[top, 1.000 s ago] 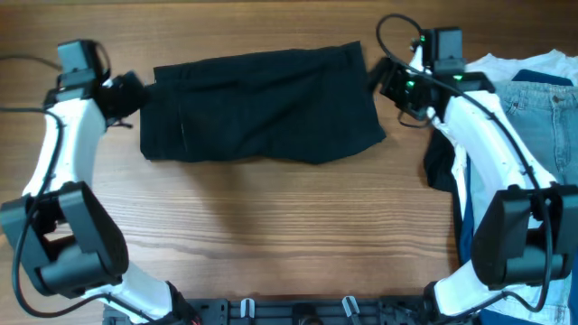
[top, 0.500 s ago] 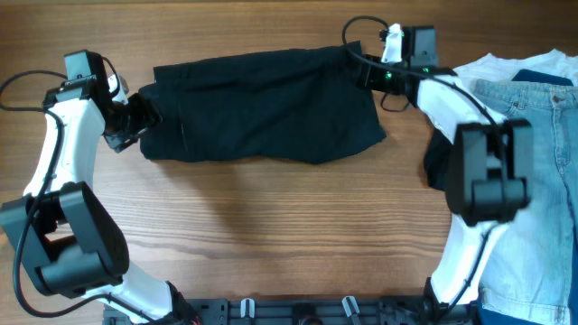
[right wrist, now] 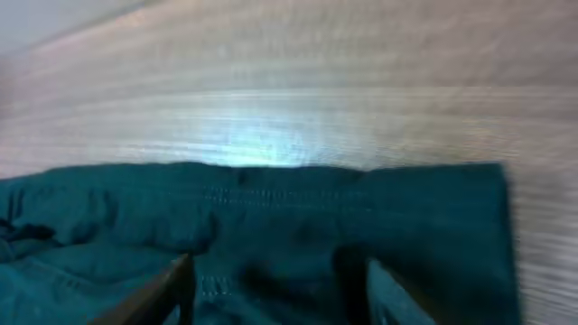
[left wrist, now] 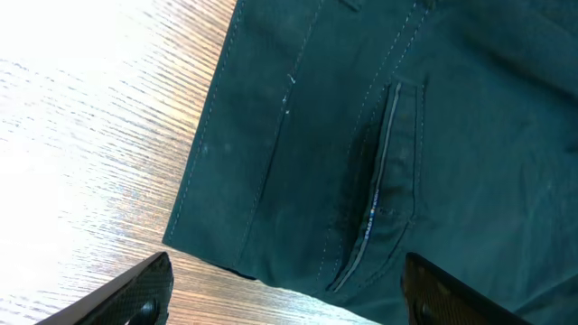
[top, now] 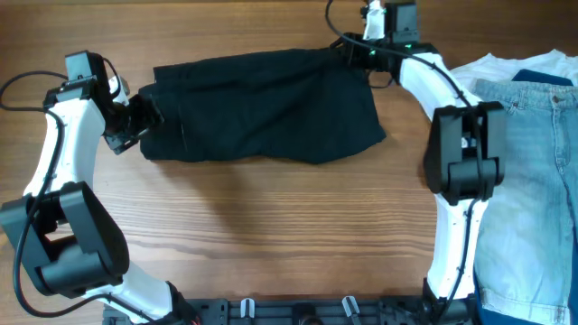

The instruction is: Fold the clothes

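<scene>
The clothes, black shorts [top: 262,104], lie flat across the far half of the table, with a pocket seam [left wrist: 379,181] showing in the left wrist view. My left gripper [top: 144,113] is at their left edge. It is open, and its fingers [left wrist: 135,293] straddle the near left corner of the cloth low over the wood. My right gripper [top: 348,50] hovers at the far right corner. Its jaws stand apart above the stitched hem [right wrist: 271,203], and no cloth shows pinched between them. That wrist view is blurred.
Light blue jeans [top: 533,181] and a white shirt [top: 492,65] lie at the right end of the table. The right arm [top: 461,162] stretches up along their left side. Bare wood [top: 271,226] runs in front of the shorts.
My right gripper has swung left and away, from beside the shorts' right edge to their far right corner, jaws narrowing. The left gripper has shifted a little lower over the left edge and then held still.
</scene>
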Tool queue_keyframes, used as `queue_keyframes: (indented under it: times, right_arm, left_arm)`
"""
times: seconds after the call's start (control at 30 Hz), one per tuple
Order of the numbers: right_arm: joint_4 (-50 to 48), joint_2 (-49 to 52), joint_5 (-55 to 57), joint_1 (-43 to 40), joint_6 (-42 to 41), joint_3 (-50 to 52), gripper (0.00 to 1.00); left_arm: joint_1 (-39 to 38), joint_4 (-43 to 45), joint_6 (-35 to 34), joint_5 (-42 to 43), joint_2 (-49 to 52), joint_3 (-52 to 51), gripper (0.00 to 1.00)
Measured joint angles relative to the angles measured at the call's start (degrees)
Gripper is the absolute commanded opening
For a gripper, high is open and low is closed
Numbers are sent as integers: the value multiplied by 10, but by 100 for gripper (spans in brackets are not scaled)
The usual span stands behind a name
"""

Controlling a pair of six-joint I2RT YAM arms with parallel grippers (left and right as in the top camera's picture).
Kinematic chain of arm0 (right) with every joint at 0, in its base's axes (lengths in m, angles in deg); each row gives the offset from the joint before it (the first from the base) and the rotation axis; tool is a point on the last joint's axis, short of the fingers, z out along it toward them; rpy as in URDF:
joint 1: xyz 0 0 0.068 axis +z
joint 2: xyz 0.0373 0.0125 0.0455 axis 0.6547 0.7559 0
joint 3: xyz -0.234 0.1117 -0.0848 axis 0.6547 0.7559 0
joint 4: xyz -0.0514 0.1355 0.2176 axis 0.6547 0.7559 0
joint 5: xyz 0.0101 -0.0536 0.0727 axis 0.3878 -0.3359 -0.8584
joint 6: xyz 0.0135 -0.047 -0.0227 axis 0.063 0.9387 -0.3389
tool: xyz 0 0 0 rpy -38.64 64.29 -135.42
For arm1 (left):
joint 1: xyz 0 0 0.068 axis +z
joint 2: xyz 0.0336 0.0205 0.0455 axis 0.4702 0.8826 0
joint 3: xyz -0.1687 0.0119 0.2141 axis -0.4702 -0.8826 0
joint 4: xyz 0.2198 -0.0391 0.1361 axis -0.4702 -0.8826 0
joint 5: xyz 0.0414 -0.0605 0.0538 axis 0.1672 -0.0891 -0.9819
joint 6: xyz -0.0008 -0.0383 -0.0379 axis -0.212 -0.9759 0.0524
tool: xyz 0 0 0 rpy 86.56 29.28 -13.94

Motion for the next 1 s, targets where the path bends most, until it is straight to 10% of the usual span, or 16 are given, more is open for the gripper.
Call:
queue_keyframes:
  times: [0.07,0.1,0.8,0.83,0.93,1.0]
  right_arm:
    - [-3,7,0,3,2,0,32]
    - [-7,10,0,4,1,0,4]
    - [83,-116,149,-45,-47,-7,4]
    - [95,-116,179,-45,-50,-7,11]
    - [117,-113,232,-46,-70,-7,78]
    - [131,-110,260,-50,-79,-7,79]
  left_arm:
    - [0,-4,0,0,0,0,81]
    - [0,-5,0,0,0,0,81]
    - [0,8,0,0,0,0,85]
    - [0,8,0,0,0,0,85]
    - [0,8,0,0,0,0,85]
    - [0,8,0,0,0,0,88]
